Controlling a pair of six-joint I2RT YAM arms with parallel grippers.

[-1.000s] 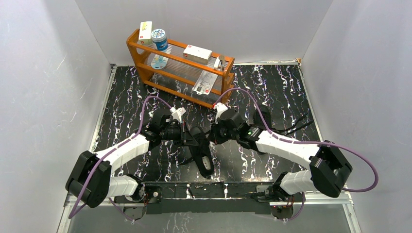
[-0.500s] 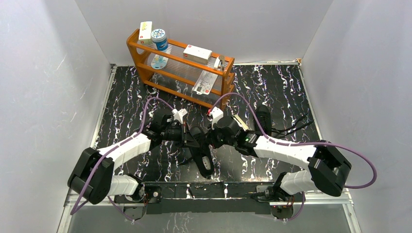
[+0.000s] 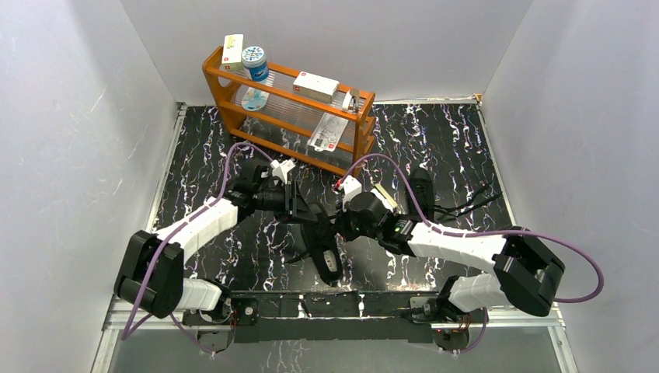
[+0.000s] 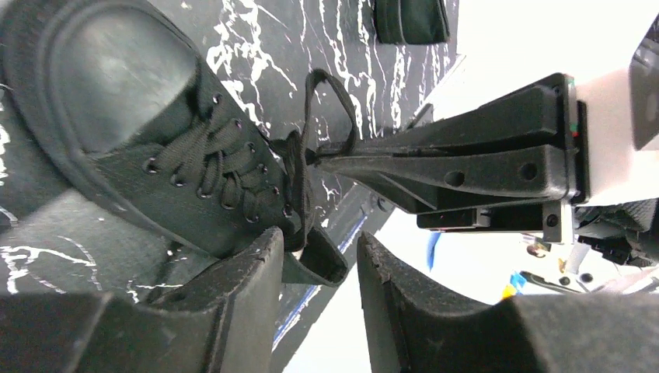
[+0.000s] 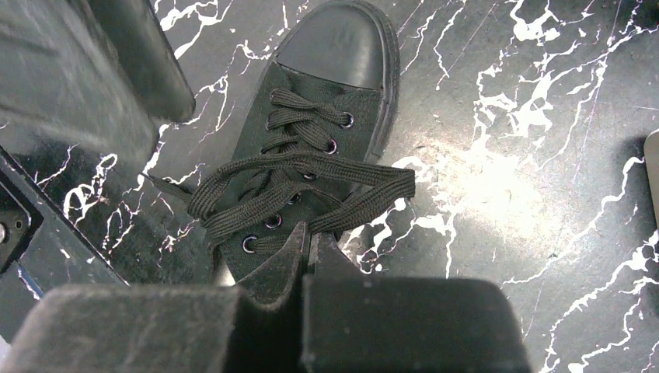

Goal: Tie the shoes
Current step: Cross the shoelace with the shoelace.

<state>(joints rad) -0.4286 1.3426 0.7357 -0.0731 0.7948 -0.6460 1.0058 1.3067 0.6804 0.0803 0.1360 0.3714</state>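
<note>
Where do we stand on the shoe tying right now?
Done: no knot seen; the near black lace-up sneaker has its thin black lace lying loose across it. In hand: the right hand pinches a lace loop; the left hand is open. Left: the bow, then the far black sneaker.

shoe: matt canvas, smooth rubber toe | lace: woven cloth | table: glossy | fingers: rough plastic

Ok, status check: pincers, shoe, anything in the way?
Left pincer open, empty. Right pincer shut on lace. Shoe upright, no bow yet. Second shoe apart, not blocking.
</note>
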